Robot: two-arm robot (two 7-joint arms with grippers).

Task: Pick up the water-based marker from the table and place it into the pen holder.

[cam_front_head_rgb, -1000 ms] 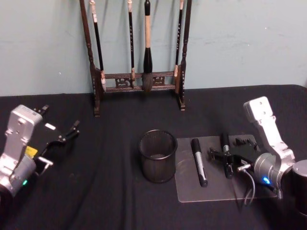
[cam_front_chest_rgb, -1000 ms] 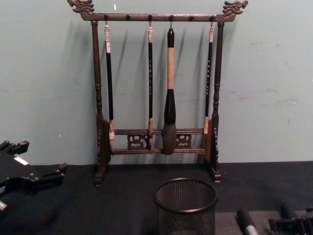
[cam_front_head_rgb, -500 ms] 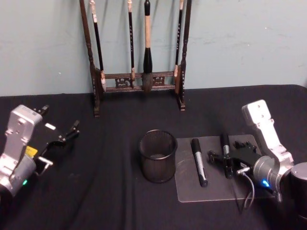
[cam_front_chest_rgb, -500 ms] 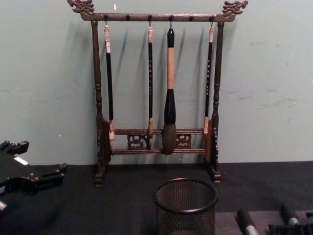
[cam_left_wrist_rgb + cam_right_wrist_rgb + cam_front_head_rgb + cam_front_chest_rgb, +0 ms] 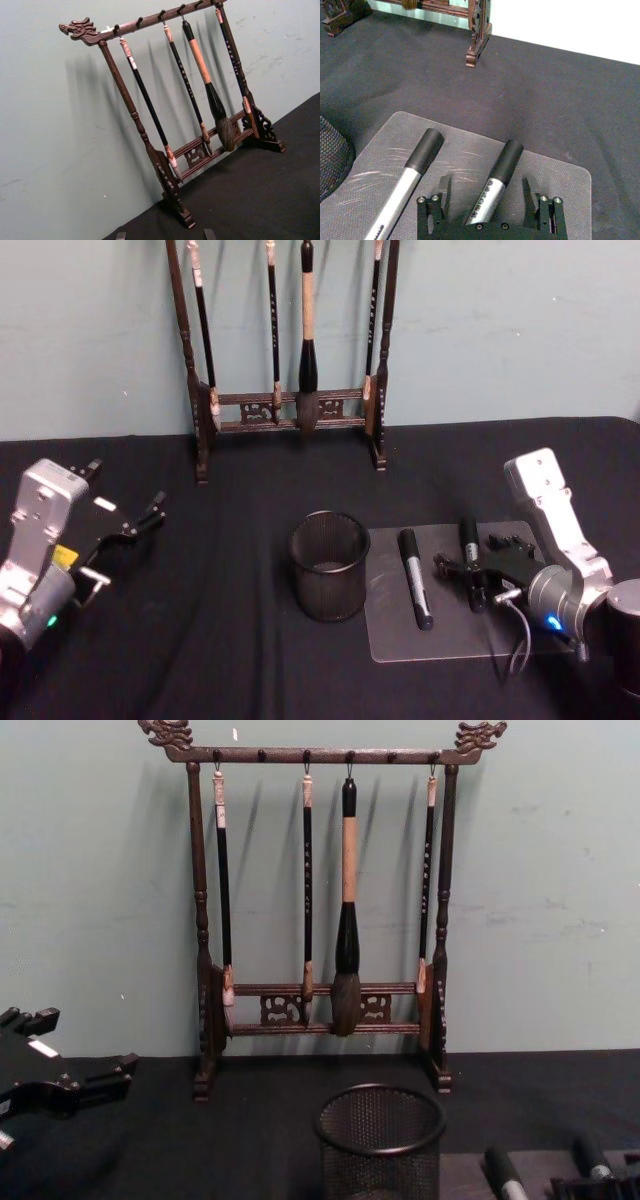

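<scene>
Right gripper [image 5: 485, 186] — jaws spread, straddling the right-hand marker [image 5: 502, 162] — should centre on the barrel before closing squarely; left gripper [image 5: 124, 487] parked, spread.

Right tool [image 5: 486, 186] hangs low, jaws spread; left tool [image 5: 125, 488] parked, also spread.

Marker [image 5: 470, 562], blk cap w/ silver barrel, lies flat beside twin marker [image 5: 415, 580] on grey mat [image 5: 392, 636]; mesh pen holder [image 5: 329, 566] upright just left, on blk desk [image 5: 220, 640].
</scene>
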